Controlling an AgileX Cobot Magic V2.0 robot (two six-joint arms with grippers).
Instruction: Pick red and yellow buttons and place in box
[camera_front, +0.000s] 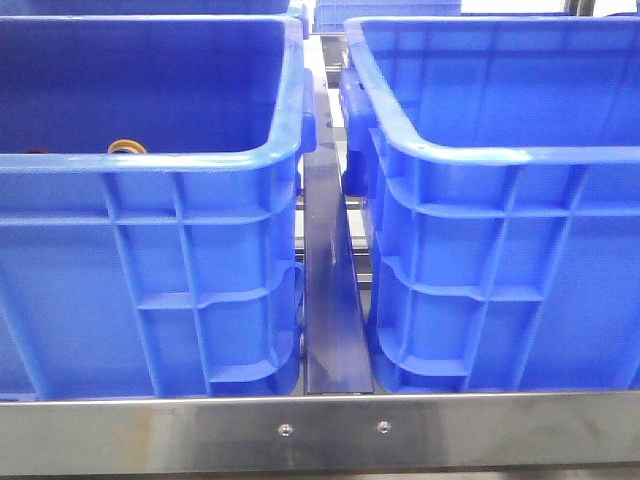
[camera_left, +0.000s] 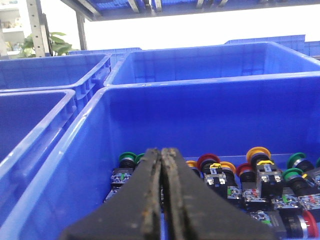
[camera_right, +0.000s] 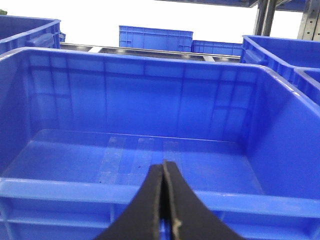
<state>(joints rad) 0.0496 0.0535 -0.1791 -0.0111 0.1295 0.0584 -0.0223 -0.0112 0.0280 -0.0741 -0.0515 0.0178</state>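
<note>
Steel rail (camera_front: 320, 430) runs across the bottom of my front view, behind it the left crate (camera_front: 150, 280) and right crate (camera_front: 500, 260), with only an orange cap (camera_front: 127, 147) and a bit of a red one peeking over the left rim. My left wrist view fills that in: the left gripper (camera_left: 162, 200), pressed closed and holding nothing, hangs over a pile of buttons including a red button (camera_left: 209, 161) and a yellow button (camera_left: 258, 153). My right gripper (camera_right: 163, 200), likewise closed on nothing, faces the bare box (camera_right: 150, 195).

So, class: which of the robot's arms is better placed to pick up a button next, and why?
Left. The left gripper hangs shut over the crate holding the buttons; the right gripper faces a crate with no buttons visible.
</note>
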